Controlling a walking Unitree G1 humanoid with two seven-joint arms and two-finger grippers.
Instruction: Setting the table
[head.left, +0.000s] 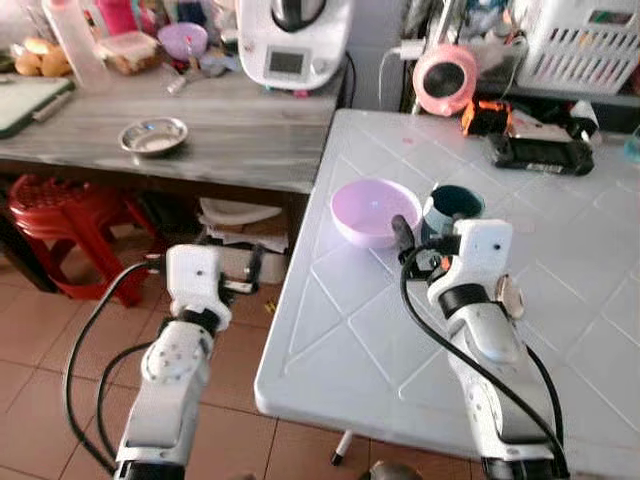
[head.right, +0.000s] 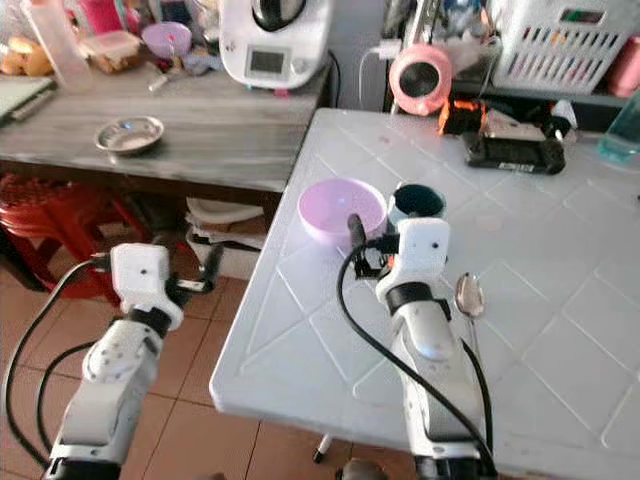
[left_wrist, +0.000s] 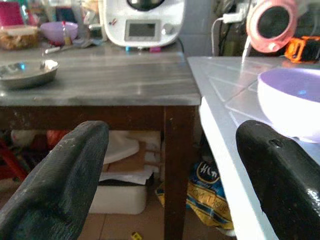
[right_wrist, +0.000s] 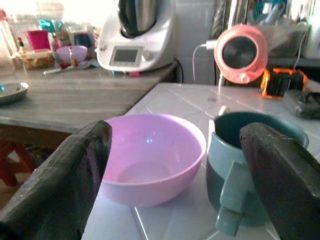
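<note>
Right gripper (right_wrist: 170, 165): fingers spread wide, empty, held low over the white table (head.left: 560, 300), pointed at the pink bowl (head.left: 374, 211) and teal mug (head.left: 452, 210)
Pink bowl: upright on the white table near its left edge, empty
Teal mug: upright just beside the bowl on its right, handle facing the gripper
Spoon (head.right: 469, 296): flat on the table, just right of the right arm
Left gripper (left_wrist: 165, 175): fingers spread, empty, held off the table's left edge above the tiled floor (head.left: 30, 340)
Grey counter (head.left: 230, 130): left of the white table; carries a steel dish (head.left: 153, 136) and a white kitchen machine (head.left: 292, 40)
Red stool (head.left: 60, 215): beneath the counter
</note>
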